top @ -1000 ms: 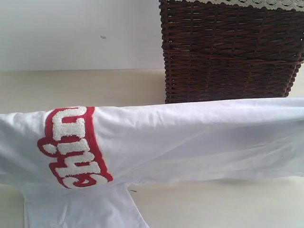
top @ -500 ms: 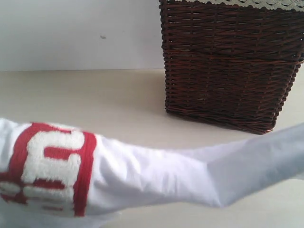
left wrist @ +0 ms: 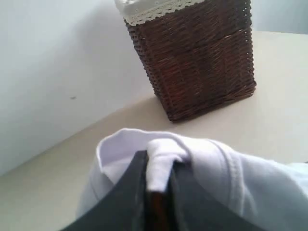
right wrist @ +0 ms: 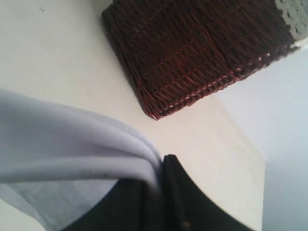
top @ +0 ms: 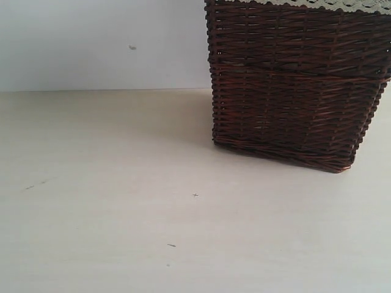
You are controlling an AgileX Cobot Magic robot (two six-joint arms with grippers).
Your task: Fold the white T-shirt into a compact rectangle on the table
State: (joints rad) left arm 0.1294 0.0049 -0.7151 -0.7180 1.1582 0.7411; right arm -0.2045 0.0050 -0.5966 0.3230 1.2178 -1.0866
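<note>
pinching the white t-shirt (left wrist: pixel 231 168), left gripper (left wrist: pixel 159 180) and right gripper (right wrist: pixel 155 185) each clamp a fold of fabric above the table (top: pixel 110 201); wicker basket (top: pixel 293 85) at one o'clock, exterior view.

A dark wicker basket (top: pixel 293 85) stands on the pale table (top: pixel 110 213) at about 2 o'clock, with a lace edge (top: pixel 317 3) along its top. Small dark marks (top: pixel 171 245) lie near 6 o'clock. A white wall (top: pixel 91 43) is behind.
</note>
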